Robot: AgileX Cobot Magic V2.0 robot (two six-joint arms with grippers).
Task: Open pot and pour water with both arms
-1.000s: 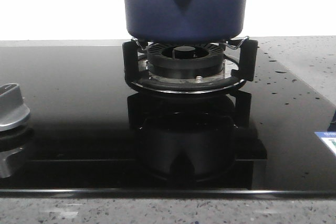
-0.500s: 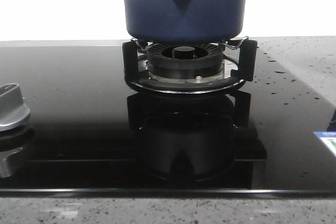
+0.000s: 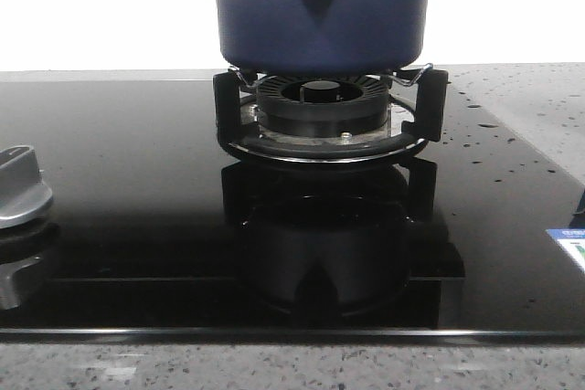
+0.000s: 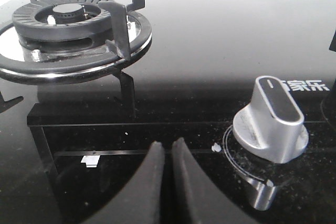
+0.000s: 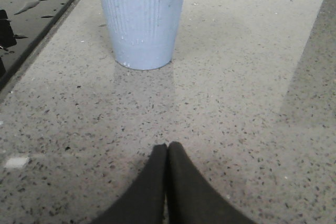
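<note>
The dark navy-blue pot [image 3: 322,11] stands on the black burner ring [image 3: 320,102] at the top middle of the front view; its triangular handle mount with a rivet faces me, and its lid is out of view. My left gripper [image 4: 168,145] is shut and empty, low over the black glass hob beside a silver knob [image 4: 273,120]. My right gripper [image 5: 167,148] is shut and empty over the speckled countertop, in front of a pale blue ribbed cup [image 5: 140,17]. Neither gripper shows in the front view.
A second burner with pan supports [image 4: 73,22] lies beyond the left gripper. A silver knob [image 3: 20,186] sits at the hob's left edge in the front view. The hob's edge [image 5: 37,17] with water drops lies beside the cup. Granite counter [image 3: 512,89] is at right.
</note>
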